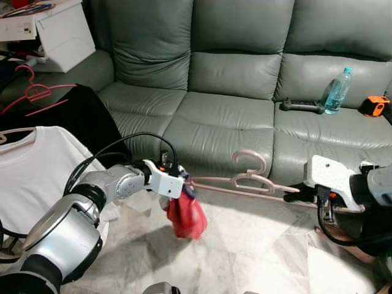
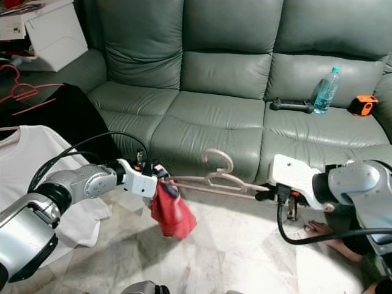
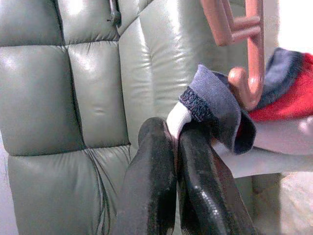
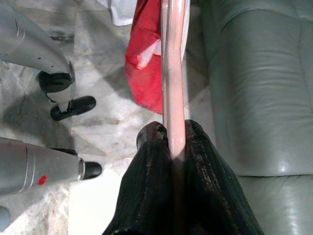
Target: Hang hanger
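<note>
Pink plastic, the hanger (image 1: 251,179) is lying level across the lower middle of the left eye view, before the grey sofa (image 1: 245,79), because one end is being held. The right gripper (image 4: 172,139) is clamping one tip, steadying it. The left gripper (image 3: 177,134) is pinching the red garment's (image 1: 185,215) collar beside the other tip, apparently threading it on.

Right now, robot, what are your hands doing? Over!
Left gripper shut on red garment. Right gripper shut on pink hanger, held level before the sofa. Garment hangs from left gripper, at the hanger's left end.
</note>
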You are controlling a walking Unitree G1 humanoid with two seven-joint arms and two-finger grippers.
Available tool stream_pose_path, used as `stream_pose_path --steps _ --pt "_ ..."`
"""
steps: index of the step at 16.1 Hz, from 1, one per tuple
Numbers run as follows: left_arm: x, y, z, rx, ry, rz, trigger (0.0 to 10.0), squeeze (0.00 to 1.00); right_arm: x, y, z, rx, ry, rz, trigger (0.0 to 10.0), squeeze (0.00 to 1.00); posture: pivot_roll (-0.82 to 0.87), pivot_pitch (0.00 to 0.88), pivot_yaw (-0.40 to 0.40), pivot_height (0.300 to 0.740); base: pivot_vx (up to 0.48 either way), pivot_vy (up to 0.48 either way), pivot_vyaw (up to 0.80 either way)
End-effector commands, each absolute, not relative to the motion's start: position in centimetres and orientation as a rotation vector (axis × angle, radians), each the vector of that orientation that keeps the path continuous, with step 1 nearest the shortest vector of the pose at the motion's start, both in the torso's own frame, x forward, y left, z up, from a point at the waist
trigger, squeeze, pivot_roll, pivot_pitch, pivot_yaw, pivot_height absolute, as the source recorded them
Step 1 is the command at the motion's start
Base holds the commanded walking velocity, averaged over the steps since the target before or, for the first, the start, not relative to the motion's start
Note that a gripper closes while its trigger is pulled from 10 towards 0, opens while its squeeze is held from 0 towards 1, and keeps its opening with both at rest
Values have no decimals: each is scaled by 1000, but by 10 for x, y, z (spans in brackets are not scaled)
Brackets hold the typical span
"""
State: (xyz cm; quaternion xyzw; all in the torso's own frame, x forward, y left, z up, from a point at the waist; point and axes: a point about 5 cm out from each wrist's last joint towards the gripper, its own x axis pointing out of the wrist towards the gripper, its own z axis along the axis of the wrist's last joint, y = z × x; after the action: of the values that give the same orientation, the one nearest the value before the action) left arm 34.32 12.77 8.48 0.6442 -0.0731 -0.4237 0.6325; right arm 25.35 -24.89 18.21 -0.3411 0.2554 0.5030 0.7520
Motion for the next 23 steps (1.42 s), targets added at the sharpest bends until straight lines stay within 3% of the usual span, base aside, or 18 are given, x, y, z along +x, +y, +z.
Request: stream_pose_path --steps 1,16,23 --pt "347 134 89 1492 -161 -948 10000 0 254 -255 190 -768 547 1069 10000 0 -122 14 100 740 0 0 0" --pt "344 132 88 1469 -152 -986 10000 0 261 -276 193 -844 567 969 10000 0 -127 19 105 740 0 0 0" --pt "342 125 89 1358 -152 -989 10000 0 264 -269 177 -800 573 1019 10000 0 -121 20 97 740 0 0 0"
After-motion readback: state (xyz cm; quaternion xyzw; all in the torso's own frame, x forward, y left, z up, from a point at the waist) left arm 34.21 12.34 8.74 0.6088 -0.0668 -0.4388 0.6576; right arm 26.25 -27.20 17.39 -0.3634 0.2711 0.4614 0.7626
